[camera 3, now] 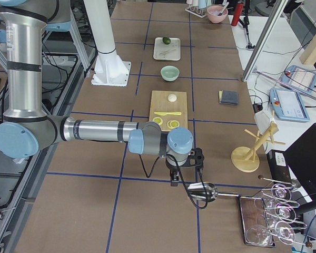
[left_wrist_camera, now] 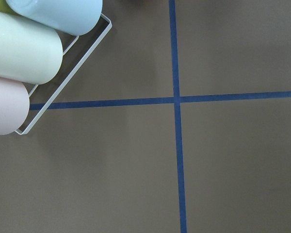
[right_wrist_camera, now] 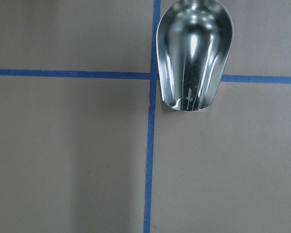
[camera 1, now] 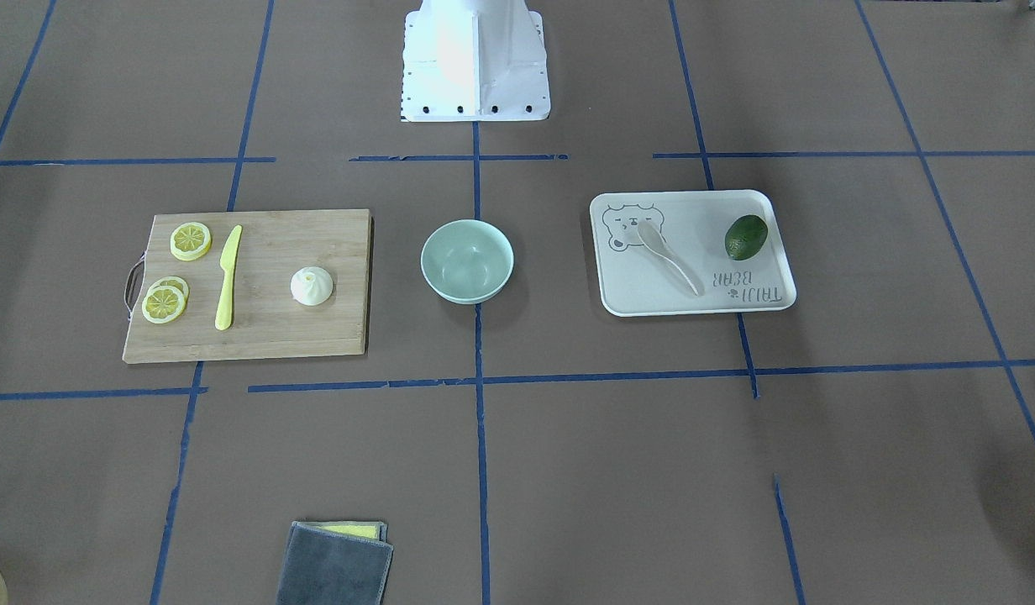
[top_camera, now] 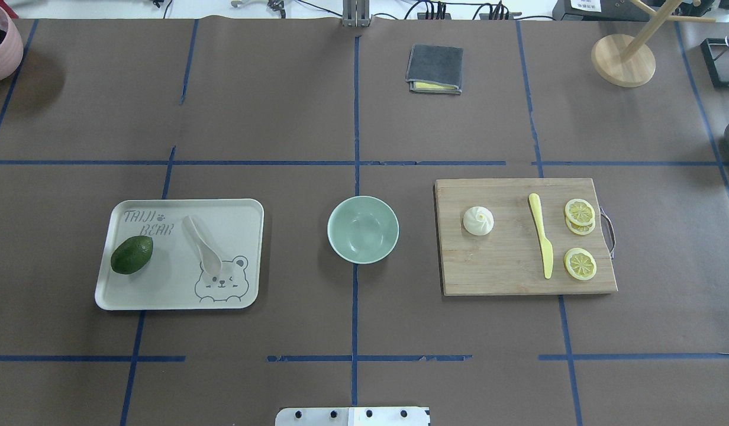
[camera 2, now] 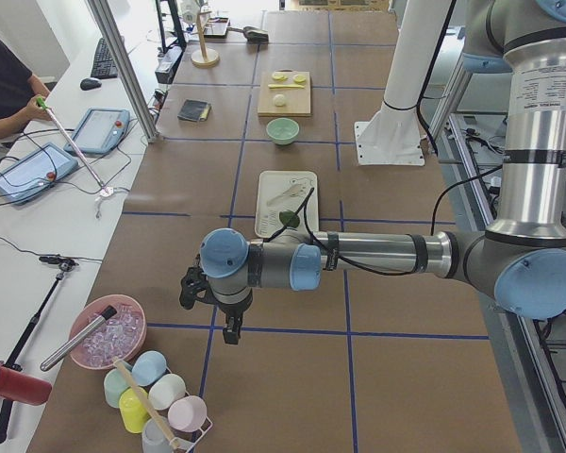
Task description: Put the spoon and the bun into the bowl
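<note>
The mint-green bowl (top_camera: 363,229) stands empty at the table's middle. The white spoon (top_camera: 202,245) lies on the white bear-print tray (top_camera: 240,213) at the left in the overhead view. The white pleated bun (top_camera: 478,220) sits on the wooden cutting board (top_camera: 506,272) at the right. Neither gripper shows in the overhead or front views. The left gripper (camera 2: 232,332) hangs over the table's far left end, well away from the tray. The right gripper (camera 3: 174,181) hangs over the far right end, beyond the board. Both are wide open.
A green avocado (top_camera: 132,254) lies on the tray. A yellow knife (top_camera: 542,242) and lemon slices (top_camera: 580,212) lie on the board. A folded grey cloth (top_camera: 435,68) lies at the far side. A cup rack (left_wrist_camera: 29,58) is under the left wrist, a metal scoop (right_wrist_camera: 194,53) under the right.
</note>
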`<state>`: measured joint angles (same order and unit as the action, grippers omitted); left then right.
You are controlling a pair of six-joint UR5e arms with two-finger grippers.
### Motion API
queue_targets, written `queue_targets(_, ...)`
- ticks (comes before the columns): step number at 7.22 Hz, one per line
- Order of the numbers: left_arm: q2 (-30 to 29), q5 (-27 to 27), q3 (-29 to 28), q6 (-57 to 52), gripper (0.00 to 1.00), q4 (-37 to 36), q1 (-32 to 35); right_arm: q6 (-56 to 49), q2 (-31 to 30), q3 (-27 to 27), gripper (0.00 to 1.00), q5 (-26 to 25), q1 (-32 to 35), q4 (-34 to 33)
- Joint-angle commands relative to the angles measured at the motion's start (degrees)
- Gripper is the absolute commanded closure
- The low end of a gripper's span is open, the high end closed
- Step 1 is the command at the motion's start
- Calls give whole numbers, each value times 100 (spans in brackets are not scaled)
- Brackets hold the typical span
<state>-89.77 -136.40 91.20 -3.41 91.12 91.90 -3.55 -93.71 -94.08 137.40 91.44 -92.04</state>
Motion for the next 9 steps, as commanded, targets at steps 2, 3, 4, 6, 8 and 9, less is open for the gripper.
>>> queue_targets(2,-23,-53,169,6,0,90,-40,12,81,-66,0,-73,23,28)
queue_targets(3,-58,-70,275,102,0,282,-284,160,116,-214,0,-56,23,37)
queue_targets(4,-284,-53,424,712,0,571,-643,684,134,-485,0,-64,6,55)
queue_targets(6,-313,-44,1099,2083,0,898,-1232,1154,151,-971,0,-64,-424,55)
queue_targets(8,-374,-1,1680,3611,0,1074,-1900,1251,301,-945,0,-20,-582,81)
queue_targets(9,-409,26,1787,4550,0,1484,-2251,1278,423,-980,0,-29,-731,90)
